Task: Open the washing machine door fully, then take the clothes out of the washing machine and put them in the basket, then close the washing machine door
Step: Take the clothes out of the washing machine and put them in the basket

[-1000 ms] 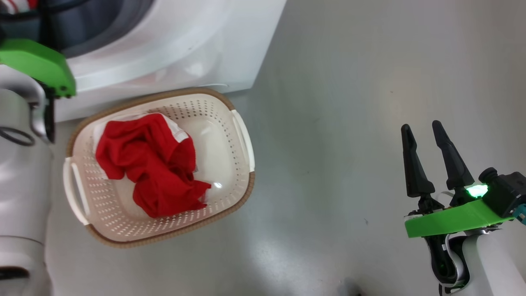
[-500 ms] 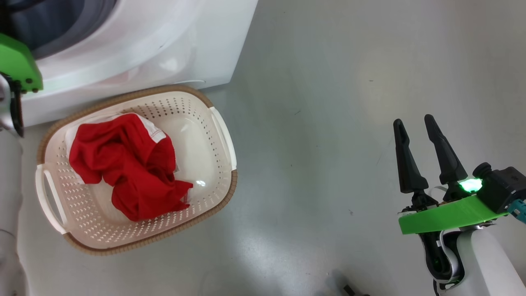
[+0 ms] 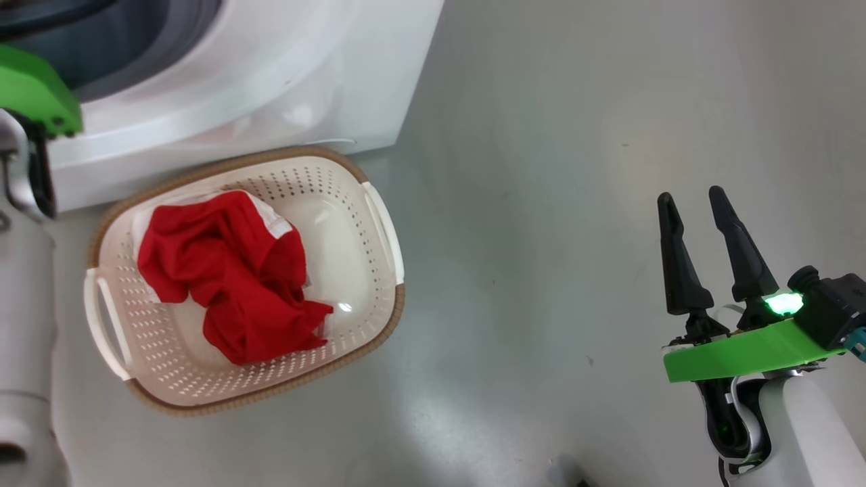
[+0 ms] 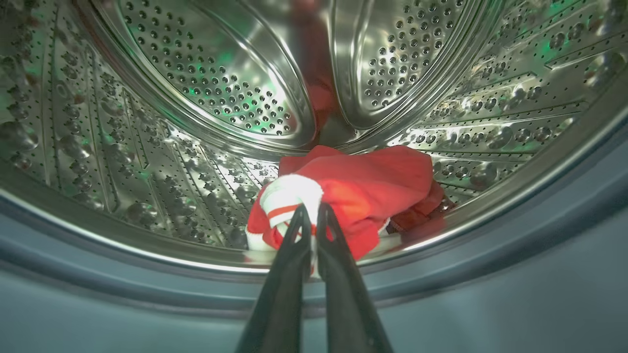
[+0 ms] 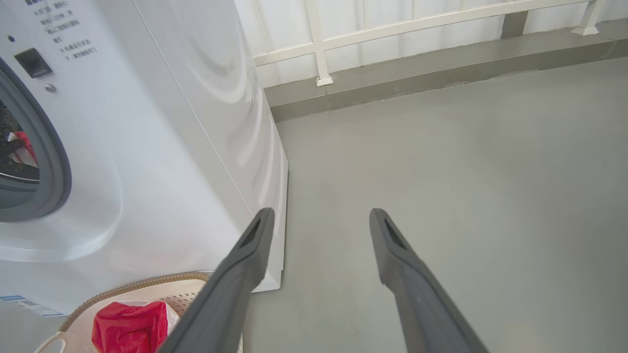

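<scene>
left fingers [image 4: 300,226] pinch clothes [image 4: 363,186] by white cuff [image 4: 287,196] in drum [image 4: 221,73] | right fingers [image 3: 676,270] spread | draw out slowly — clear the lip [image 4: 113,238] — to basket [image 3: 399,304]

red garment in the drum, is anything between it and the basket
Nothing visible. The left gripper is shut on the white cuff of the red garment just inside the drum lip, and the washing machine mouth is open. The basket sits on the floor just in front of the machine, a second garment inside, its right half bare.

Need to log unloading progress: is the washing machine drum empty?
No, a red garment lies in the drum, the left fingers pinching its white trim.
</scene>
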`<state>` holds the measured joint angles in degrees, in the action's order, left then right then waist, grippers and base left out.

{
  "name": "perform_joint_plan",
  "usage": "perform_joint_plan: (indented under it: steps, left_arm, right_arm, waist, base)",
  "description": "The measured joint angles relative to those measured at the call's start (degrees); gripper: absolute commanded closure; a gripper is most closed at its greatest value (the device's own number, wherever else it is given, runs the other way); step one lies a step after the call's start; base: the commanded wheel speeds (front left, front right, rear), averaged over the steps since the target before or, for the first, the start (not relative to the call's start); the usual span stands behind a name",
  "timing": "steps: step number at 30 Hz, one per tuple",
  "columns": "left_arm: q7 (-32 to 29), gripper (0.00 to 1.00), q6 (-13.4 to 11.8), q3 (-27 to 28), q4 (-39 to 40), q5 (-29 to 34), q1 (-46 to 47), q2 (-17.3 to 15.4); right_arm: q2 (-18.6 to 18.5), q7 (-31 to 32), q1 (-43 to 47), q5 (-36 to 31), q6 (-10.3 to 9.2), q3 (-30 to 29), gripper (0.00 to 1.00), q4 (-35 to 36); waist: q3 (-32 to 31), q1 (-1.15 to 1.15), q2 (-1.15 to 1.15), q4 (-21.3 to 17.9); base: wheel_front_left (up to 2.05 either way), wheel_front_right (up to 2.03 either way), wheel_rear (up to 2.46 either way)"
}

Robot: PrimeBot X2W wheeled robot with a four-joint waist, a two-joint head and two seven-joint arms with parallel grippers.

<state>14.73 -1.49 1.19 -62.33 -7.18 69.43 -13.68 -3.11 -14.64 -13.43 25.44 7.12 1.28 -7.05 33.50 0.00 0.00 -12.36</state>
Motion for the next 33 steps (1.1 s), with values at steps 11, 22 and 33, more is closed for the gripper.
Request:
perform_joint_plan:
  steps: [11, 22, 33]
  left_arm:
    - [0.00, 1.00, 1.36, 4.74, 20.27, -1.21, -14.72, 4.52]
    - [0.00, 1.00, 4.14, 8.69, 35.59, 0.14, -27.28, 10.31]
    - [0.00, 1.00, 6.08, 9.76, 49.14, 0.11, -38.24, 12.38]
  right_arm:
    - [-1.00, 0.00, 0.51, -0.26, 0.00, -0.52, 0.00, -0.22]
    - [-2.76, 0.00, 2.71, -0.36, 0.00, -0.88, 0.00, -1.07]
    - [-3.47, 0.00, 4.09, -0.41, 0.00, -1.11, 0.00, -1.29]
  waist:
    - [-3.37, 0.00, 0.00, 3.22]
    - [-7.07, 0.00, 0.00, 7.18]
    - [-10.08, 0.00, 0.00, 9.68]
  base:
    - [0.00, 0.00, 0.00]
    - [0.00, 0.00, 0.00]
    - [0.00, 0.00, 0.00]
